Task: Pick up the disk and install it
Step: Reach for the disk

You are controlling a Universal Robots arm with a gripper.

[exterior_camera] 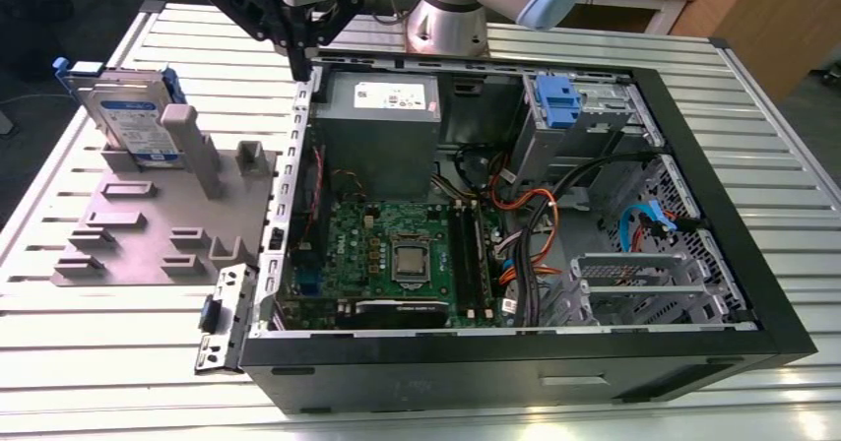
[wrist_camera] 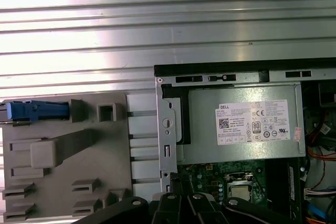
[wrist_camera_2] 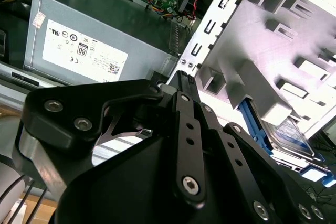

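Exterior view: slatted metal table [exterior_camera: 736,96] carries an open computer case [exterior_camera: 526,362] across centre and right of frame. Grey slotted holder [exterior_camera: 145,234] lies at left, just beside the case. Grey power supply box [exterior_camera: 381,131] sits in the case's upper left. Disk [exterior_camera: 132,116] stands upright in the holder, upper left of frame. Gripper [exterior_camera: 302,65] hangs at top over the case edge beside the box, jaws clenched on nothing, apart from the disk.
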